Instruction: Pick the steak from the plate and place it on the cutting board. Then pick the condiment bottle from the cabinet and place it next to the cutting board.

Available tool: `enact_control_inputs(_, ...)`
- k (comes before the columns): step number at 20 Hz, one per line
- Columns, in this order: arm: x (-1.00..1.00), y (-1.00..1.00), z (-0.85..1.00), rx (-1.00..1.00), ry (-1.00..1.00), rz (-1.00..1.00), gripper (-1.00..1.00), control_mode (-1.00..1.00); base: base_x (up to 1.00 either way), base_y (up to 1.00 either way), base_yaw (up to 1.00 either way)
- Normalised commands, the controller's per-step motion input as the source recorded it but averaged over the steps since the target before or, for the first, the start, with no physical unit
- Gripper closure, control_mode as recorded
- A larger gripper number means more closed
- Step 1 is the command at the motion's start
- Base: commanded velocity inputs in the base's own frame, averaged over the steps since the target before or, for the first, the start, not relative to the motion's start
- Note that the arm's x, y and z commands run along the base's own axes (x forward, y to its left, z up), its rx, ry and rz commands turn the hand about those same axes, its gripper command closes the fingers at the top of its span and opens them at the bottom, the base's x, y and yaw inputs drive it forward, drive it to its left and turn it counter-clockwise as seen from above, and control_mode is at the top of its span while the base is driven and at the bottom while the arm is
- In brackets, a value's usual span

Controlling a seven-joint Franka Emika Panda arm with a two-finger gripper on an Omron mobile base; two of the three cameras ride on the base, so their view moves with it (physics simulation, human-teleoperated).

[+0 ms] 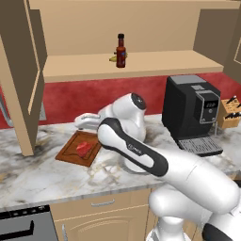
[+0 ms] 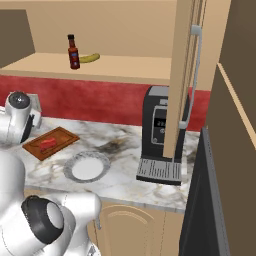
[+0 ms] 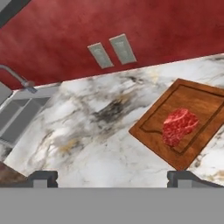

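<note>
The tan light-wood wall cabinet [image 1: 141, 63] spans the top of both base views, its doors swung open and its wide shelf bare but for two small things. Below it the white-and-grey marbled stone counter [image 1: 37, 172] runs under a red wall. A black coffee machine [image 1: 190, 113] stands at 3 o'clock in the left base view.

The rectangular reddish-brown wooden cutting board [image 3: 188, 124] lies at 4 o'clock in the hand view, grooved inside its edge, with the small irregular red steak [image 3: 178, 126] resting near its middle. The round light grey-white plate [image 2: 86, 167] sits bare just beside the board in the right base view, so the first half of the task looks done.

The white arm's two-finger gripper [image 3: 113, 177] hangs released over bare counter, its dark fingertips [image 3: 43, 177] spread wide with nothing between them.

The slim dark-red condiment bottle [image 1: 121, 51] with its black cap stands upright on the shelf, long axis vertical, at 12 o'clock in the left base view, well above and behind the hand, which faces down at the counter. I judge the hand must move toward the plate side of the counter. A yellow banana [image 2: 90, 58] lies just beside the bottle.

The bottle's dark blue label is too small to read; no brand or writing is legible anywhere.
</note>
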Motion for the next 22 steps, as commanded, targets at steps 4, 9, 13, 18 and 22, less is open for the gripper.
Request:
enact_control_inputs(4,-0.39,-0.34,0.3,-0.06,-0.04,0.15,-1.0,-1.0,0.0,0.0,0.0)
enact_control_inputs(9,-0.44,-0.35,0.23,-0.07,-0.11,0.17,-1.0,-1.0,0.0,0.0,0.0)
enact_control_inputs(13,-0.43,-0.23,0.23,-0.07,-0.15,0.19,-1.0,-1.0,0.0,0.0,0.0)
enact_control_inputs(18,-0.28,-0.12,0.19,-0.02,-0.24,0.26,-1.0,-1.0,0.0,0.0,0.0)
enact_control_inputs(22,-0.23,-0.11,0.19,0.0,-0.28,0.3,-1.0,-1.0,0.0,0.0,0.0)
